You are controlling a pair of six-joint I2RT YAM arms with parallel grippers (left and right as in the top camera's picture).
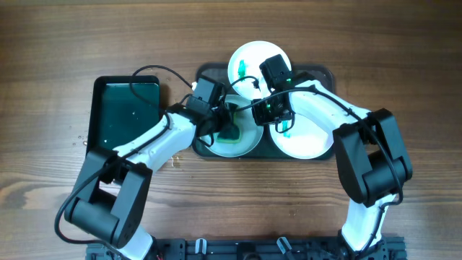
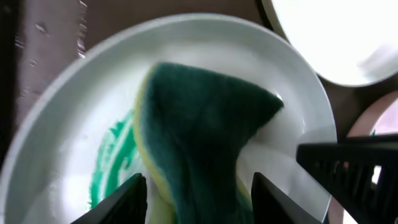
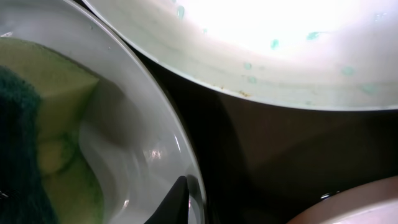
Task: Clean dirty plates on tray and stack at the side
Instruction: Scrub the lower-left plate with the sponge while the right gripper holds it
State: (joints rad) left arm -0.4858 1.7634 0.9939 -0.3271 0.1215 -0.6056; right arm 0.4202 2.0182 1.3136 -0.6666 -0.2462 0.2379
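Observation:
The dark tray (image 1: 326,74) holds three white plates. My left gripper (image 1: 227,127) (image 2: 199,186) is shut on a green and yellow sponge (image 2: 205,118) and presses it on the left plate (image 1: 250,142) (image 2: 68,118), beside a green smear (image 2: 112,162). My right gripper (image 1: 269,115) (image 3: 185,202) sits at that plate's right rim (image 3: 143,124). One finger lies inside the rim and the other is hidden, so it appears shut on the rim. The far plate (image 1: 253,56) (image 3: 261,37) and the right plate (image 1: 312,141) carry green marks.
A smaller dark tray (image 1: 126,108) with a wet green floor lies to the left of the big tray. Both arms reach in over the big tray. The wooden table (image 1: 404,65) surrounds the trays.

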